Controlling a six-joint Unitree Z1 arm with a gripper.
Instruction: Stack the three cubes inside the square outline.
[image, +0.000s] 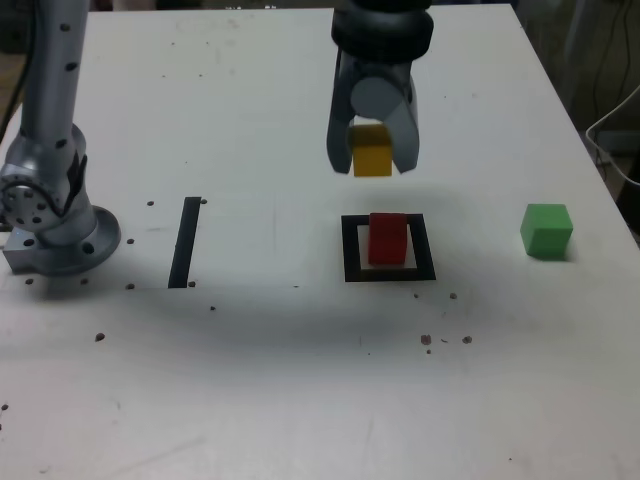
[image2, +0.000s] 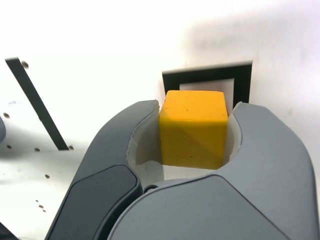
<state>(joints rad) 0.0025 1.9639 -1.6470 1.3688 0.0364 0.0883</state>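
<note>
Gripper (image: 372, 160) clamped on yellow cube (image: 372, 152) — one jaw each side, cube held up off the table (image: 240, 360). Red cube (image: 387, 239) sits inside the square outline (image: 352, 270), w/ white showing beside it. Green cube (image: 546, 231) on table nr the exterior view's right edge, well apart from the outline. Black stripe (image: 185, 242) lies btwn arm base (image: 68, 242) & outline. Yellow looks to be above the red, tho hard to say if exactly — wrist view hides the red.
</note>
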